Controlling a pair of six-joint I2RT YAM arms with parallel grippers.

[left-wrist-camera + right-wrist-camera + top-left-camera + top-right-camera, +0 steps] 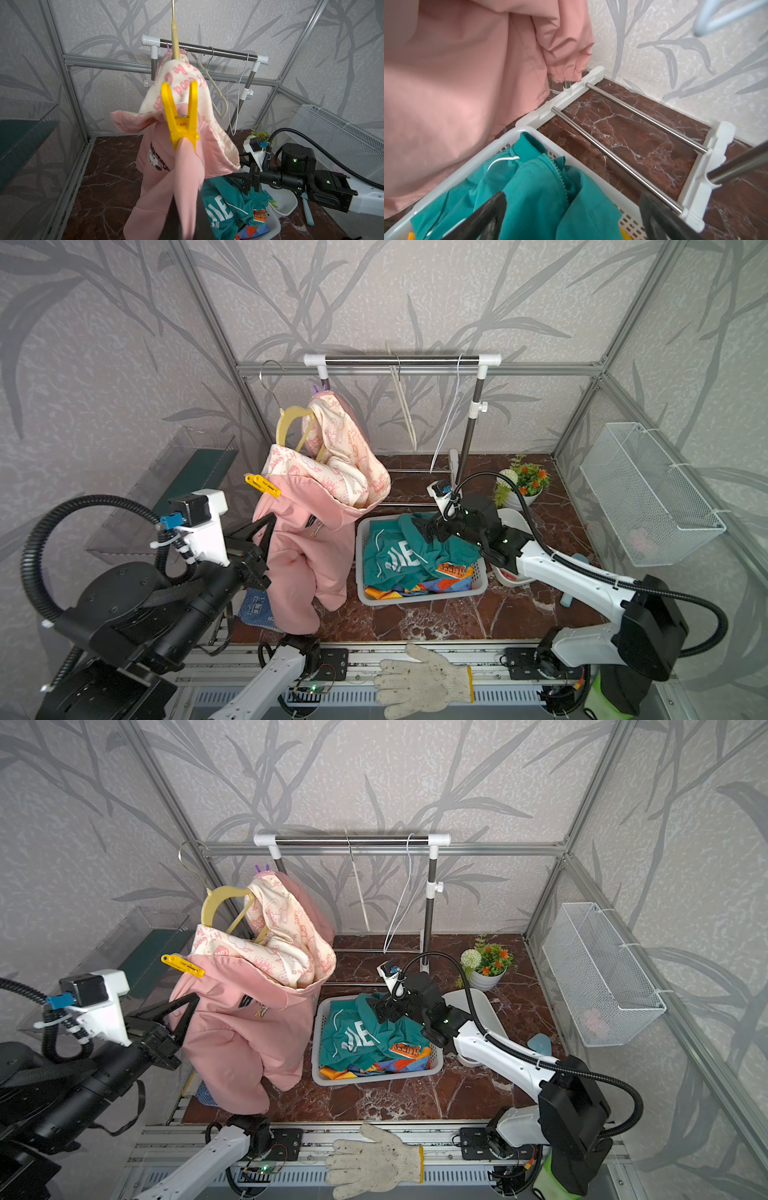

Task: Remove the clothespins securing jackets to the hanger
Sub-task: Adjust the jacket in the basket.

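Note:
One yellow clothespin (262, 484) (183, 965) (180, 118) clamps the pink jacket (299, 547) (237, 1027) at its shoulder, on the yellow hanger (291, 423). My left gripper (270, 522) (187, 207) is shut on the pink jacket's fabric just below that pin. A teal jacket (399, 556) (533, 197) and a rainbow patchwork jacket (440, 585) lie in the white basket (419, 597). My right gripper (422, 526) (571, 207) hangs open over the teal jacket and holds nothing.
The clothes rail (399, 361) carries two bare hangers. A white bowl (288, 205) beside the basket holds blue and green pins. A potted plant (523, 485), a wire wall basket (648, 497), a clear bin (187, 472) and a white glove (424, 680) surround the work area.

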